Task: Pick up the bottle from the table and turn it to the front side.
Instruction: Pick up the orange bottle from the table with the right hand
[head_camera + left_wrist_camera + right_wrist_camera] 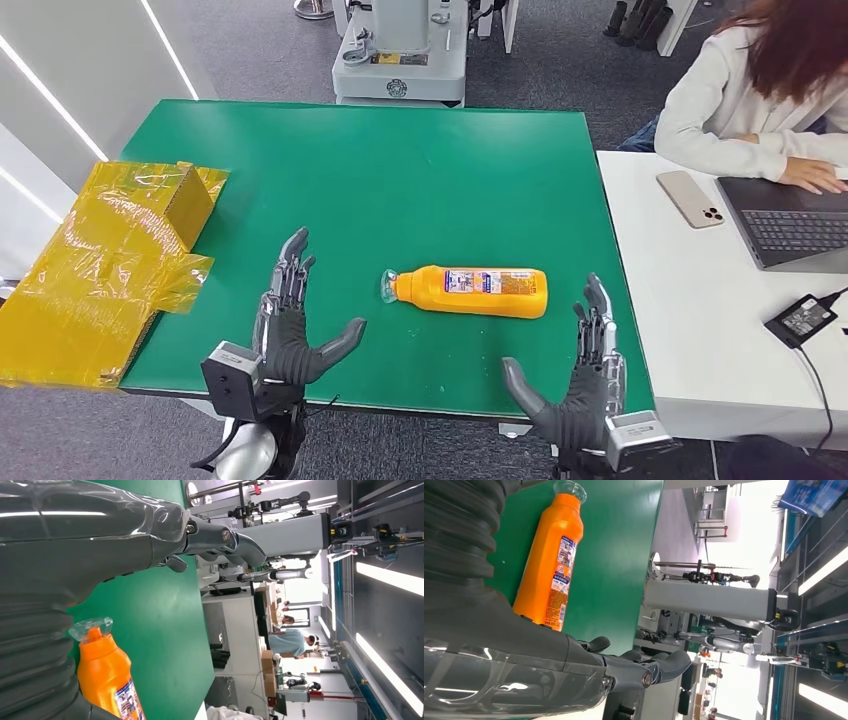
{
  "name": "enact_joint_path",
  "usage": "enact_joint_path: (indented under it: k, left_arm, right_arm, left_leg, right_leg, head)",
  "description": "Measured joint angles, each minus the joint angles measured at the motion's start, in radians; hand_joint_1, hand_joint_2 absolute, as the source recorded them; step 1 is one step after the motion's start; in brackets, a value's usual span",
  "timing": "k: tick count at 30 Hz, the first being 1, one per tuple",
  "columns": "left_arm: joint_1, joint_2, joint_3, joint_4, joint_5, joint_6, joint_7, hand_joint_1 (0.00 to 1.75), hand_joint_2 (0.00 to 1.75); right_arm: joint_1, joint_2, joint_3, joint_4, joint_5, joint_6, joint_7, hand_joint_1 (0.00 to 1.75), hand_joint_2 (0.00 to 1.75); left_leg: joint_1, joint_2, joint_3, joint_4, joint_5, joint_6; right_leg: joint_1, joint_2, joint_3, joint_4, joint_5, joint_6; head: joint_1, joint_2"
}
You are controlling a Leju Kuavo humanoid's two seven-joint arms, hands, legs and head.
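A: Item one, the bottle (472, 291)?

B: Orange, clear cap, lying on its side on the green worktop (400, 170), near the front edge. Printed label faces up; its text is too small to read. In the left wrist view the bottle (107, 677) is cut off partway through the label; in the right wrist view its base is hidden behind the hand's ribbed cover.

A: Hands?

B: Left hand (290, 335) on the cap side of the bottle, fingers spread apart, thumb pointing toward it, holding nothing, not touching it. Right hand (580, 385) on the base side, likewise spread and empty, apart from the bottle.

A: Further out?

B: Yellow-wrapped cardboard (110, 265) beyond the left hand, overhanging the worktop's edge. Beyond the right hand, a white desk (690, 330) with a phone (690, 198), laptop (795, 222), black adapter (801, 319). A seated person (750, 95), partly cut off by the frame, has a hand on the laptop.
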Motion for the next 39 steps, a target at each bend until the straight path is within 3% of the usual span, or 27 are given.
enact_joint_path:
  k: [4,9,15,23,32,39]
  left_arm:
    - [-0.002,0.0,0.0,0.002,0.0,0.001,0.0,0.0,1.75]
    - [-0.023,-0.01,-0.006,0.02,-0.002,0.0,-0.001,0.0,1.75]
    - [-0.039,-0.008,-0.017,0.036,0.013,-0.003,-0.004,0.0,1.75]
    - [-0.104,0.003,-0.043,0.095,0.073,-0.015,-0.023,0.0,1.75]
    - [-0.138,0.028,-0.056,0.134,0.105,-0.019,-0.024,0.0,1.75]
    - [-0.158,0.044,-0.068,0.169,0.144,-0.028,-0.022,0.0,1.75]
  right_arm:
    - [-0.006,-0.002,0.003,0.001,0.03,-0.003,0.016,0.0,1.75]
    - [-0.075,-0.006,-0.013,0.034,0.192,0.052,0.097,0.0,1.75]
    - [-0.256,-0.014,-0.051,0.18,0.325,0.13,0.2,0.0,1.75]
    - [-0.503,-0.068,-0.049,0.465,0.352,0.202,0.271,0.0,1.75]
    - [-0.748,-0.108,0.042,0.765,0.291,0.367,0.395,0.0,1.75]
    - [-0.887,-0.149,0.172,0.953,0.341,0.566,0.479,0.0,1.75]
  left_leg:
    - [0.0,0.0,0.0,0.0,0.0,0.0]
    - [0.0,0.001,0.0,0.0,0.0,0.0]
    - [0.0,0.002,0.001,0.0,0.001,0.0]
    - [0.0,0.001,0.001,0.001,0.002,0.0]
    - [0.0,0.0,0.0,0.001,0.002,0.0]
    - [0.0,0.0,0.0,0.002,0.002,0.0]
  right_leg:
    - [0.0,0.0,0.0,0.0,0.0,0.0]
    - [0.0,0.0,0.0,0.0,0.001,0.0]
    - [0.0,0.001,0.0,0.0,0.002,0.001]
    - [0.0,0.001,0.001,0.0,0.003,0.001]
    - [0.0,0.001,0.0,0.0,0.003,0.001]
    - [0.0,0.0,0.0,0.0,0.003,0.001]
  head:
    - [0.0,0.0]
    - [0.0,0.0]
    - [0.0,0.0]
    - [0.0,0.0]
    - [0.0,0.0]
    - [0.0,0.0]
